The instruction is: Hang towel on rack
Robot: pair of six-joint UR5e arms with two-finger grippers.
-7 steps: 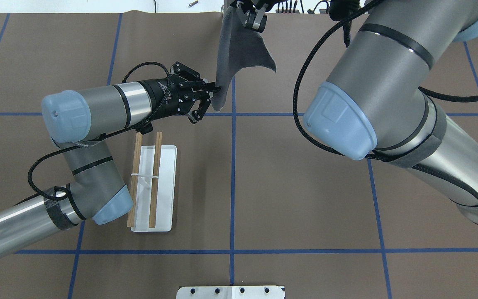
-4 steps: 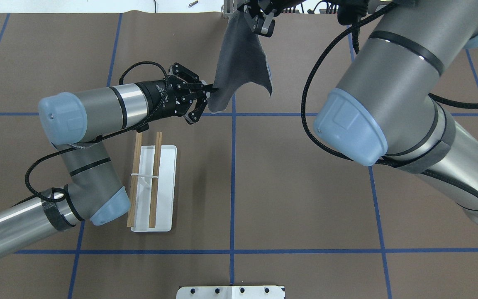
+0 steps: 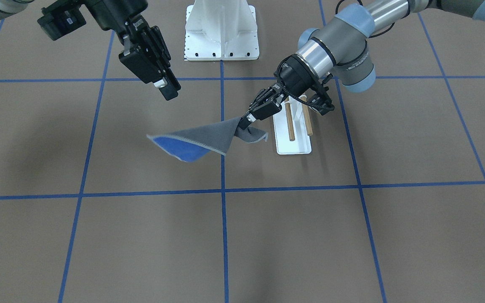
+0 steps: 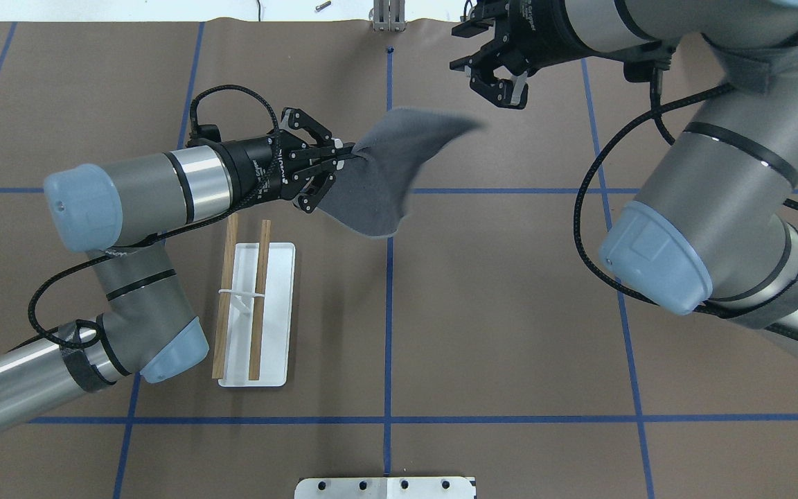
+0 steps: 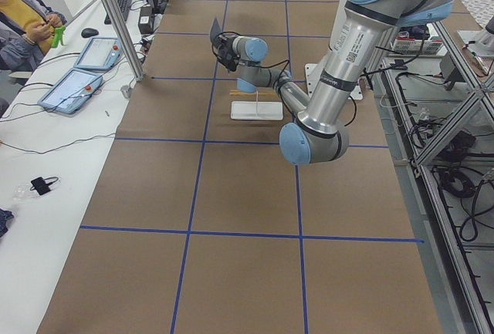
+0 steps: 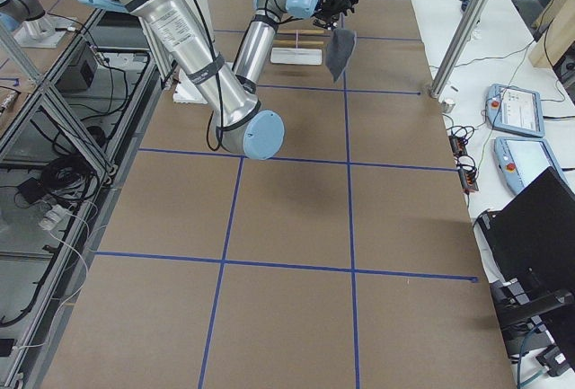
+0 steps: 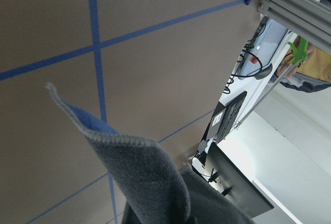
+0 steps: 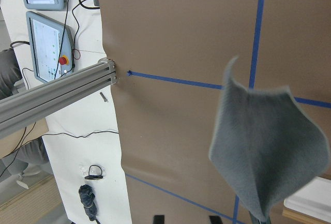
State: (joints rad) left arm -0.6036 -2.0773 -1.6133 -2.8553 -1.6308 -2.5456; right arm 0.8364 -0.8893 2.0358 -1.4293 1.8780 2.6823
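Small square royal-blue cloth towel (image 4: 385, 177), pale grey underside up, stitched edge, hangs billowed above the brown worktop (image 4: 510, 312). Left pincer (image 4: 352, 149) clamps one corner. Right pincer (image 4: 501, 86) slightly open, empty, clear of it.

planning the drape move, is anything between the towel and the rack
Nothing visible. The towel, held by the left gripper, hangs just past the rack's far end, and nothing shows in the gap between them.

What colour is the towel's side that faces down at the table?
Royal blue; the towel is grey on top. Best seen in the exterior front-facing view.
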